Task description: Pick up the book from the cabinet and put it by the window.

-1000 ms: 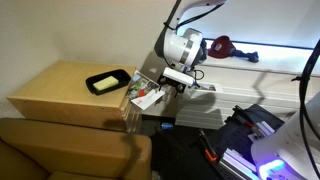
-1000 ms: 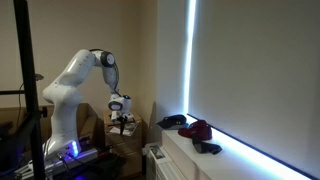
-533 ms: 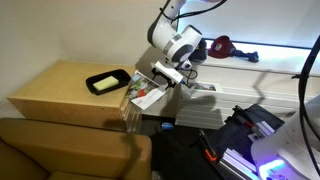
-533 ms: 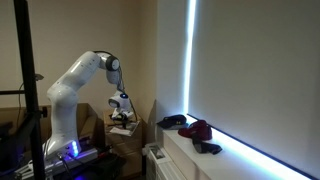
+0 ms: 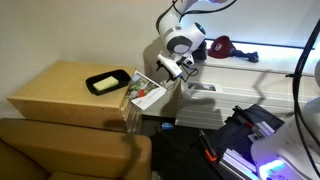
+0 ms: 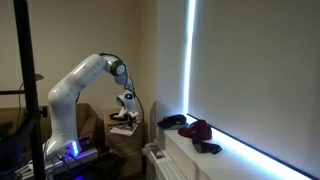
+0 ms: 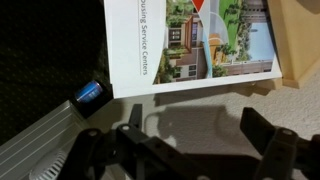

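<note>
The book [image 5: 146, 94], thin and white with coloured pictures, lies at the right edge of the light wooden cabinet [image 5: 60, 88]. In the wrist view the book [image 7: 190, 40] fills the top. My gripper [image 5: 167, 69] hangs open and empty just above and beside the book, not touching it. In the wrist view both fingers [image 7: 262, 132] stand wide apart with only bare surface between them, and the gripper [image 7: 197, 135] [image 6: 127, 104] is clear of the book. It also shows in an exterior view. The window [image 6: 260, 70] with its white ledge [image 5: 250, 72] is further along.
A black tray [image 5: 107, 81] with yellow-green contents sits on the cabinet. Red and dark objects [image 5: 224, 46] lie on the ledge, also in an exterior view [image 6: 198, 130]. A brown sofa back [image 5: 60, 150] is in front. A white slotted unit [image 7: 35, 155] stands below.
My gripper has risen and swung away from the book towards the window. The book has stayed on the cabinet's edge.
</note>
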